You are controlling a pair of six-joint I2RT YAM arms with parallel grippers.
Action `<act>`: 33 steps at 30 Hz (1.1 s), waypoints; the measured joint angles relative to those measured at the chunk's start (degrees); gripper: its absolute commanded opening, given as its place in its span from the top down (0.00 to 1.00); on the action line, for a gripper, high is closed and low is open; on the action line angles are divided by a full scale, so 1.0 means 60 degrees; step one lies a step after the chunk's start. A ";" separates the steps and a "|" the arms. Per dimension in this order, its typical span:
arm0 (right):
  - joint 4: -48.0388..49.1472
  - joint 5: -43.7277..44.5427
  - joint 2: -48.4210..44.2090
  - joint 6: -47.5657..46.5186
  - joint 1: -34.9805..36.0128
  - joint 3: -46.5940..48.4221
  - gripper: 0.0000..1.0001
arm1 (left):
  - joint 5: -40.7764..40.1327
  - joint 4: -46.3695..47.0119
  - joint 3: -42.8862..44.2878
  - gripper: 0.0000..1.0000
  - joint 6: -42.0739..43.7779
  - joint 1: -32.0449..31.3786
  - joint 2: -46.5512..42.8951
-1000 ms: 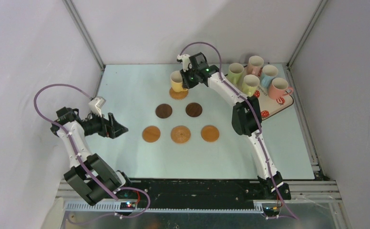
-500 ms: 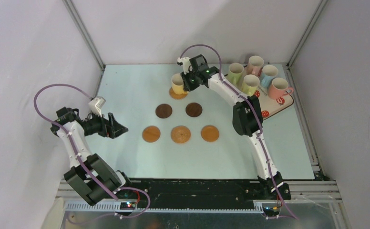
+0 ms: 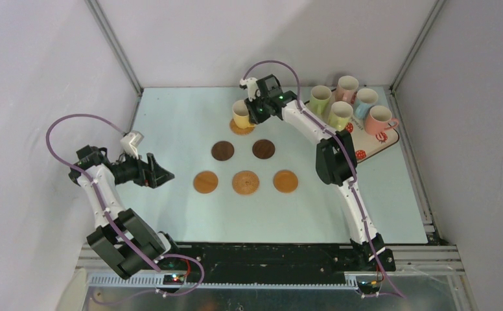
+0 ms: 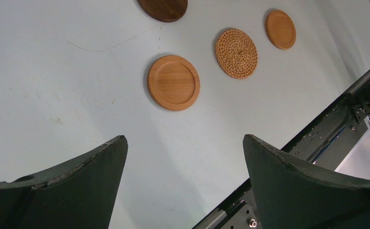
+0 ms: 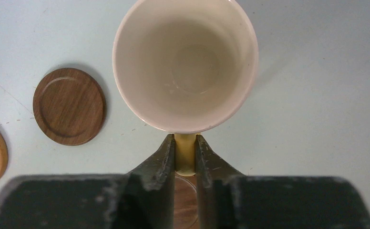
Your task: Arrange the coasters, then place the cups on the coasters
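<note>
My right gripper (image 3: 252, 111) (image 5: 185, 140) is shut on the handle of the yellow cup (image 3: 241, 115) (image 5: 185, 62). The cup stands upright over the back tan coaster (image 3: 241, 128). Two dark brown coasters (image 3: 222, 150) (image 3: 263, 149) lie in front of it. Nearer still lies a row of three tan coasters (image 3: 205, 182) (image 3: 245, 182) (image 3: 285, 181). Two green cups (image 3: 320, 99) (image 3: 340, 115), two pink cups (image 3: 347, 87) (image 3: 380, 120) and a blue cup (image 3: 366, 100) stand on the tray (image 3: 373, 145). My left gripper (image 3: 168, 175) (image 4: 185, 138) is open and holds nothing.
The strawberry-print tray sits at the back right, close to the right arm's forearm. Metal frame posts rise at the table's back corners. The black base rail (image 4: 316, 124) runs along the near edge.
My right gripper has shifted the yellow cup slightly nearer and down onto the back coaster. The left arm has not moved.
</note>
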 measured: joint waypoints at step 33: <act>-0.0157 0.0168 -0.5257 0.0022 -0.2794 -0.3235 0.01 | 0.0182 -0.0430 0.0000 0.02 0.0328 0.0000 0.0051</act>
